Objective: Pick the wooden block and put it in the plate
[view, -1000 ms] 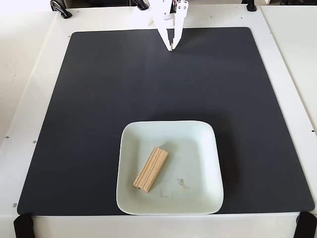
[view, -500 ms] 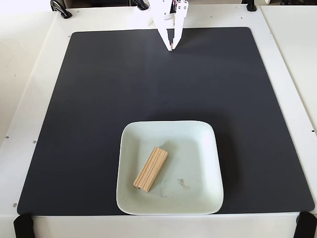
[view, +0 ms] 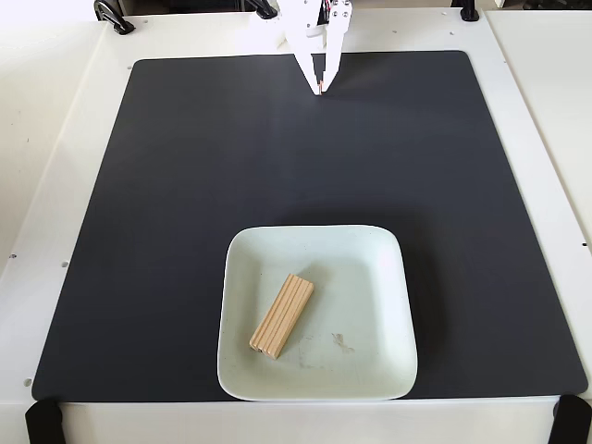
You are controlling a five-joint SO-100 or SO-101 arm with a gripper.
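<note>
Where the black mat (view: 185, 203) covers the white table (view: 55, 185), its surface is flat, matte and uniform, with rounded corners and a thin white margin of table on all sides. Near the lower edge of the mat sits the plate (view: 388, 305), a pale mint-white square with rounded corners, a raised rim and a smooth, slightly glossy finish. A small brownish smudge (view: 340, 342) marks its floor toward the lower middle.

Inside the plate lies the wooden block (view: 282, 315), a small light-tan rectangular bar with fine grain lines running lengthwise. It rests flat on the plate floor in the left half, set diagonally, with its upper end pointing up and to the right and its lower end close to the plate's left wall. The lower end face carries a small dark mark, too small to read in the fixed view.

At the top edge of the mat the gripper (view: 320, 90) points downward, well apart from the plate and the block. Its two white plastic fingers (view: 305, 55) taper to a narrow tip, and the jaws appear closed with the tips meeting and nothing between them. Black clamps (view: 111, 14) are fixed at the top corners of the table, and black straps (view: 42, 421) at the lower corners.
</note>
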